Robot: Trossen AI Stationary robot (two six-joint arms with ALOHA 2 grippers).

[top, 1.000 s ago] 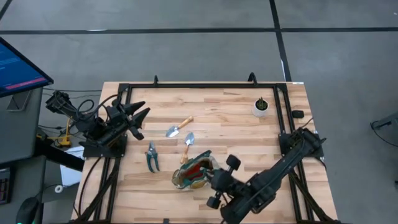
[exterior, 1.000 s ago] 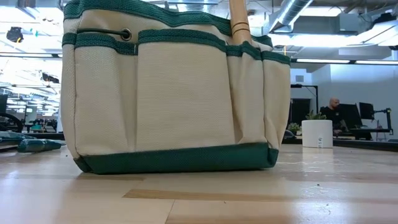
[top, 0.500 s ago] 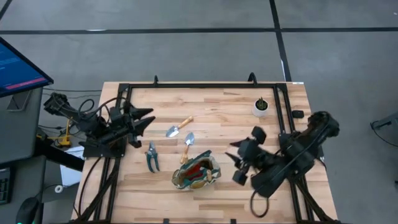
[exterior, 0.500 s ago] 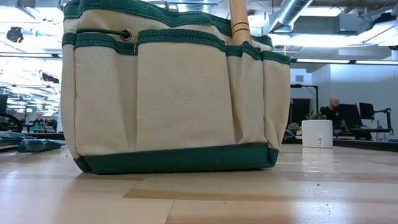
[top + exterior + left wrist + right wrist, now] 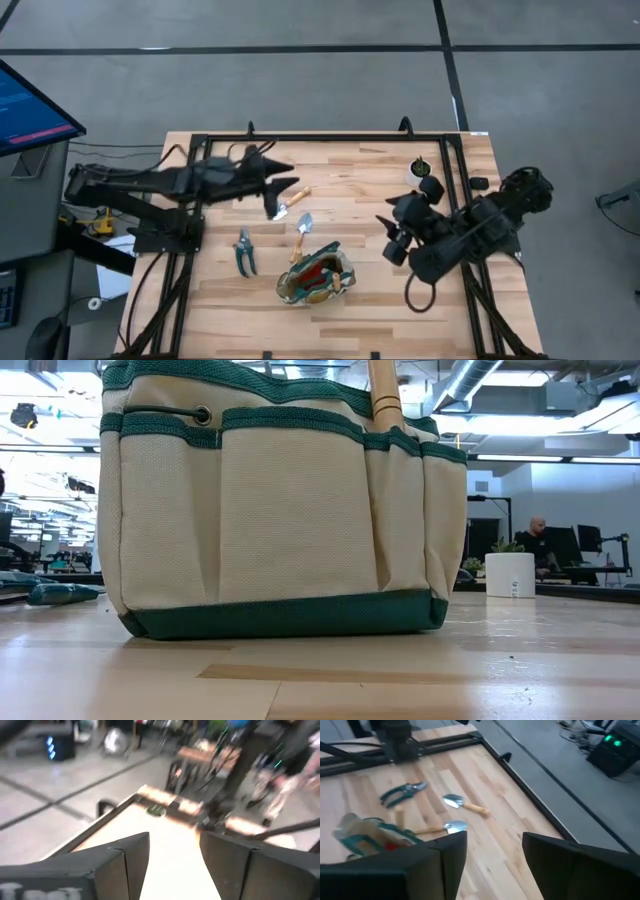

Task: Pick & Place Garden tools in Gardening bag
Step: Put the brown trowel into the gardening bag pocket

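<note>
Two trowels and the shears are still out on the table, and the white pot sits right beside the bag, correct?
Not quite. The two trowels and the shears do lie out on the table, but the white pot is not beside the bag: it stands apart near the table's far right corner. The high view shows this.

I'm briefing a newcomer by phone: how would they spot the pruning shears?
Start at the olive-and-tan fabric gardening bag near the wooden table's front edge. The green-handled pruning shears lie on the bag's left-arm side, the only tool there without a wooden handle.
</note>
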